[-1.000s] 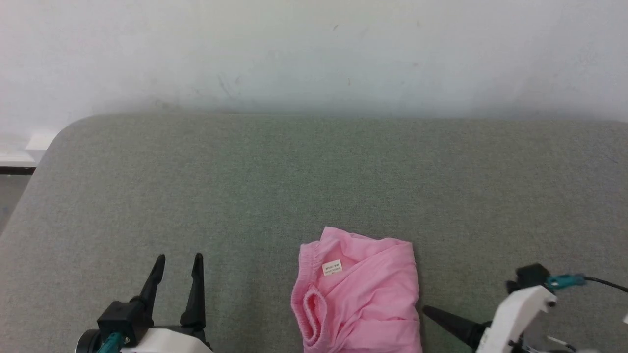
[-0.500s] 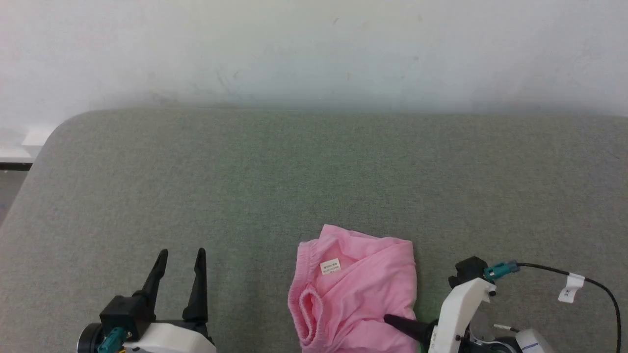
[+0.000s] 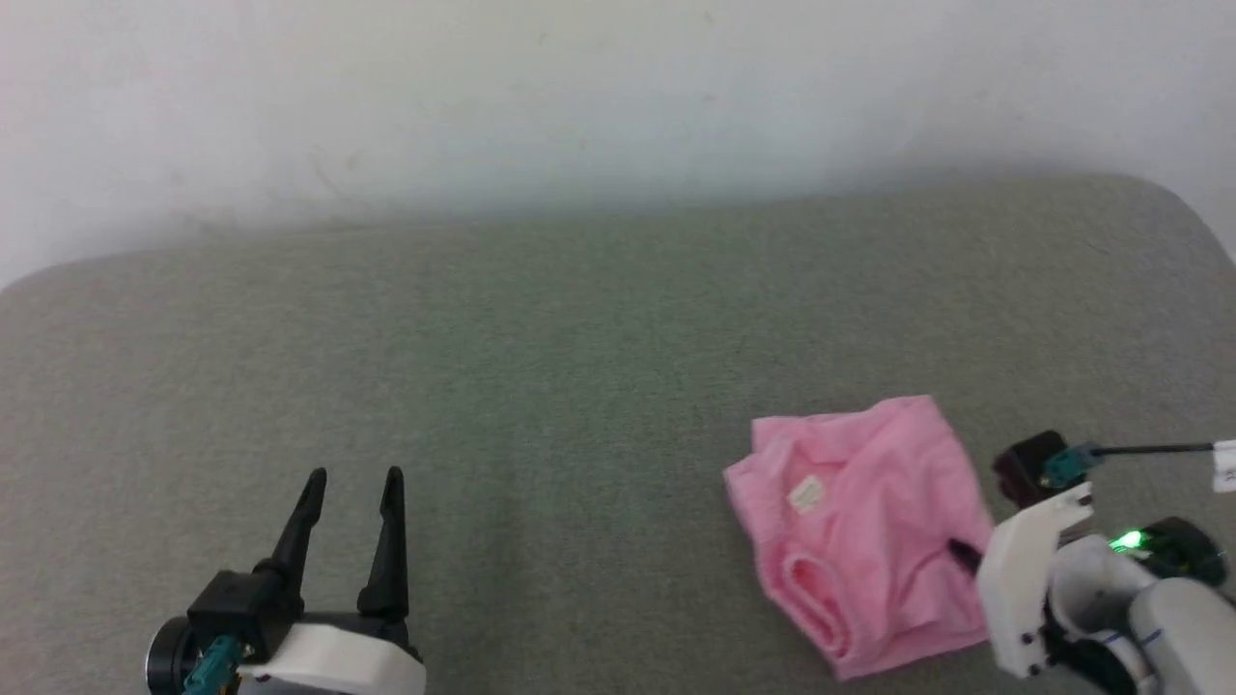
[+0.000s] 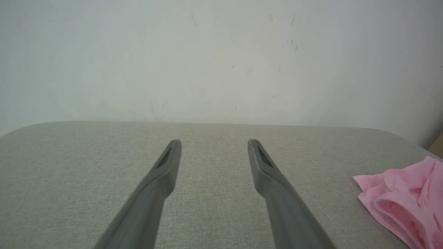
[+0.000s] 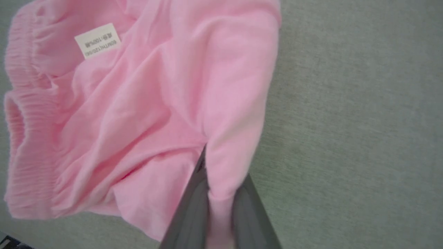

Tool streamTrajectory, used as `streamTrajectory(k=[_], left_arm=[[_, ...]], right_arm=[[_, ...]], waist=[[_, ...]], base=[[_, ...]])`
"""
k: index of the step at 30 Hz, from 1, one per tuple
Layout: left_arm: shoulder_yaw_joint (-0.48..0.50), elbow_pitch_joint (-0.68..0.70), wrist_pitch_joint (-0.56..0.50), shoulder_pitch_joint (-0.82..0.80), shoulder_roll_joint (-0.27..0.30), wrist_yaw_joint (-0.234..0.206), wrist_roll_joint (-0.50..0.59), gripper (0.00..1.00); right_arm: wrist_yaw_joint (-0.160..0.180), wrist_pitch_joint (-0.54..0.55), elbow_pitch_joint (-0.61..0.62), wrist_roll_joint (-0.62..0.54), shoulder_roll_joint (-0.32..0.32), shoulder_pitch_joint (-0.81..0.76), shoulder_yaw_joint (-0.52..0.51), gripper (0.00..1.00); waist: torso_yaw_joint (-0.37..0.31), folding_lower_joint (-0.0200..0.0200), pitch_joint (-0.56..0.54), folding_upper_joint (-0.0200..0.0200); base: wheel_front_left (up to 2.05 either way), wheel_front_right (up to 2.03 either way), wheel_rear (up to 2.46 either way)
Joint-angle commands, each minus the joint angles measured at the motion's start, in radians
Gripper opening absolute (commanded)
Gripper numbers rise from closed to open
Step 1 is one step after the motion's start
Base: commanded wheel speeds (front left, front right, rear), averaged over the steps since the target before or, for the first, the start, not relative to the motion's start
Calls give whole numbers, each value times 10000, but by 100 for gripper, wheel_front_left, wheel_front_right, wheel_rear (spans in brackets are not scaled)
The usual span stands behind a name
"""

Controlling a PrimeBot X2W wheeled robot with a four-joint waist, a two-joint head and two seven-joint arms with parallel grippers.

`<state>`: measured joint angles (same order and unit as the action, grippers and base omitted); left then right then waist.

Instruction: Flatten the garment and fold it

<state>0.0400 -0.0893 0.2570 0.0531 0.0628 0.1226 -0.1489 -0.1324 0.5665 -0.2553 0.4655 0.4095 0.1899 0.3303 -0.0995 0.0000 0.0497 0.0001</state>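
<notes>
Counting 1 garment (image 3: 859,521), left claw (image 3: 350,475), right claw (image 3: 962,553)

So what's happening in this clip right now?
The robot's right tool is shut on a fold along one edge of the pink shorts. The shorts lie bunched on the grey-green padded surface, with the waistband rumpled and the white label showing. The left tool hangs open over the surface, well apart from the shorts. Nothing is flattened or folded yet.
</notes>
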Motion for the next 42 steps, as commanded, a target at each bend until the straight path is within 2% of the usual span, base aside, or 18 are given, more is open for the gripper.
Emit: streamTrajectory(k=[1,5,12,16,20,21,22,23,24,29,33,38,42], left_arm=[[-2,60,47,-163,-47,19,53,100],[-176,367,47,-540,-56,22,227,100],[-727,733,47,-1628,188,54,524,100],[-1074,849,47,-2263,498,67,633,100],[-1317,882,47,-2707,713,73,646,100],[-1365,877,47,-2786,742,73,639,100],[-1413,872,47,-2855,764,74,632,100],[-1454,864,47,-2909,781,75,623,100],[-1490,854,47,-2950,789,75,614,100],[-1519,768,47,-2960,749,77,512,100],[-1457,618,47,-2725,620,76,419,100],[-1370,409,47,-2319,389,61,313,100],[-1283,236,47,-1920,217,9,223,100]], right_arm=[[17,23,22,-84,135,168,-67,0],[17,88,-77,-682,984,419,-617,0],[17,-1193,-1256,-985,1777,1017,-2366,0],[17,-2079,-2165,-1362,1922,1551,-3305,0],[17,-2998,-3171,-1786,1760,2181,-4142,0],[17,-3241,-3431,-1960,1684,2332,-4363,12],[17,-3416,-3722,-2117,1571,2460,-4585,41],[17,-3627,-3945,-2283,1453,2577,-4724,76],[17,-4002,-4102,-2483,1357,2696,-4919,100],[17,-5239,-4907,-3477,1014,2860,-5584,100],[17,-6258,-4919,-4435,874,2697,-6128,100],[17,-7037,-4006,-5076,265,2078,-6470,100],[17,-7178,-2740,-5090,-406,1181,-6122,100]], waist=[[-680,0,549,-1],[-1312,0,1251,-1],[-1696,0,2823,-1],[-1688,0,3599,-1],[-1622,0,4032,-1],[-1600,0,4092,-1],[-1572,0,4143,-1],[-1552,0,4166,-1],[-1530,0,4182,-1],[-1403,0,3947,-1],[-1274,0,3399,-1],[-991,0,2460,-1],[-641,0,1705,-1]], base=[[0,0,0],[0,0,0],[0,0,0],[0,0,0],[0,0,0],[0,0,0],[0,0,0],[0,0,0],[0,0,0],[0,0,0],[0,0,0],[0,0,0],[0,0,0]])
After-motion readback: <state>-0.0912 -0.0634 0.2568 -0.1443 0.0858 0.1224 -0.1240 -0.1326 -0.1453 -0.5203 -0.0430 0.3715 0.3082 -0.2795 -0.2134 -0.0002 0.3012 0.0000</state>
